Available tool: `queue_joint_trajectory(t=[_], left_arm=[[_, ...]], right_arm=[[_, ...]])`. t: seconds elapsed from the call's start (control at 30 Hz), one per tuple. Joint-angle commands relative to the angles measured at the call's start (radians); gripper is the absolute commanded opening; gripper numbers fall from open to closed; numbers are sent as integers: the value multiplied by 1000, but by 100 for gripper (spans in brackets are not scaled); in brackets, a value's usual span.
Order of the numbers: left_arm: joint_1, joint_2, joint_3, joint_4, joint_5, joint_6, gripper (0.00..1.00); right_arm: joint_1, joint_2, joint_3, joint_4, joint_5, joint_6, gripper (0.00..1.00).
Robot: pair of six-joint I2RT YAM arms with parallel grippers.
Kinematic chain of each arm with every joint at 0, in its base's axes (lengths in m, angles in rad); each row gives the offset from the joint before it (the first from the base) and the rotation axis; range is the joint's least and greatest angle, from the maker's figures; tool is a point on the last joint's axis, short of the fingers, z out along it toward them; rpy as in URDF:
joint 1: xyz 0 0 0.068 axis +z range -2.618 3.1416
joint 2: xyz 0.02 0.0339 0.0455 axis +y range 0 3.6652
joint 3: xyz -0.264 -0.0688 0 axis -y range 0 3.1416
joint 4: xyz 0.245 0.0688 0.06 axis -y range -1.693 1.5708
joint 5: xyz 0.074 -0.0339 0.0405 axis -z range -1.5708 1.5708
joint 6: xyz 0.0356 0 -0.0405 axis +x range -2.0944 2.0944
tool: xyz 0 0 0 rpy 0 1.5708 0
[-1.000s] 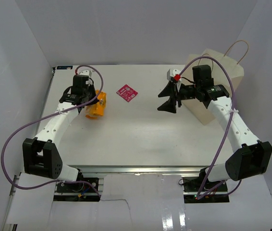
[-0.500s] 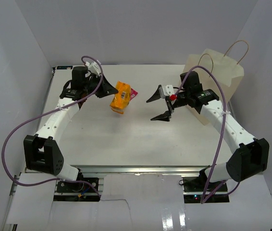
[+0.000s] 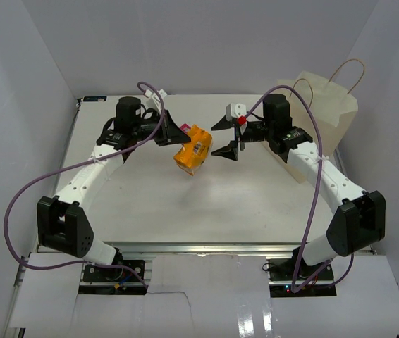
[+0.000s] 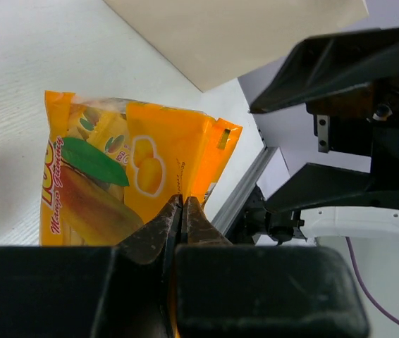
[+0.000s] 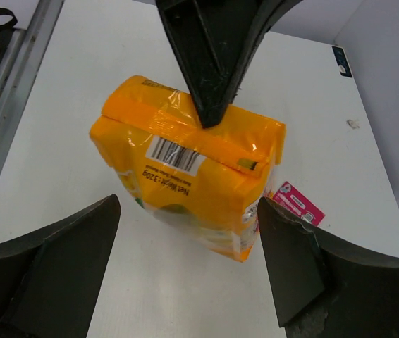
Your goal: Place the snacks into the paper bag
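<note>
Snack in the air: the orange packet (image 3: 191,149) hangs clear of the worktop (image 3: 206,204), over its ctr and a bit toward the far edge, tilted, barcode side turned to the right arm. Holding it is the left gripper (image 3: 178,135). Its jaws are pinched tight on the top seal, fingertips (image 4: 161,229) meeting on the foil in the left wrist view, rest of the pkt dangling below. Opposite, the right gripper (image 3: 222,138) faces it w/ jaws spread wide and holding nothing. In the right wrist view its fingers (image 5: 65,267) flank the pkt w/o touching. Down on the worktop lies the pink-red square (image 5: 295,201), flat, peeking out past the pkt's corner. Over at the far right corner stands the paper bag (image 3: 323,105), upright, twine handles up, behind the right arm, well apart from the pkt.
</note>
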Motion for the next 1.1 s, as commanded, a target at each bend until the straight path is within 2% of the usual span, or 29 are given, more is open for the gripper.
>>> queue_joint_trajectory(t=[0.0,0.2,0.4,0.67,0.7,0.77,1.0,1.03,1.07], left_arm=[[-20,-31,66,98,89,-16,0],[-39,-25,66,123,138,-14,0],[-53,-22,71,154,161,-31,0],[-70,-19,60,181,185,-47,0],[-71,-19,58,183,185,-48,0],[-71,-16,54,186,182,-50,0],[-73,-11,48,219,159,-71,0],[-73,-10,48,227,153,-74,2],[-73,-8,49,232,150,-79,10]], right_arm=[[1,-12,34,55,83,35,84],[-2,14,55,-17,68,18,81],[1,28,54,-65,67,23,66],[1,39,65,-70,1,61,31],[1,38,66,-65,-15,64,19],[1,36,66,-57,-30,78,9],[-4,-4,54,-59,-27,78,8],[-6,-15,51,-59,-29,76,8],[-6,-19,51,-59,-27,76,8]])
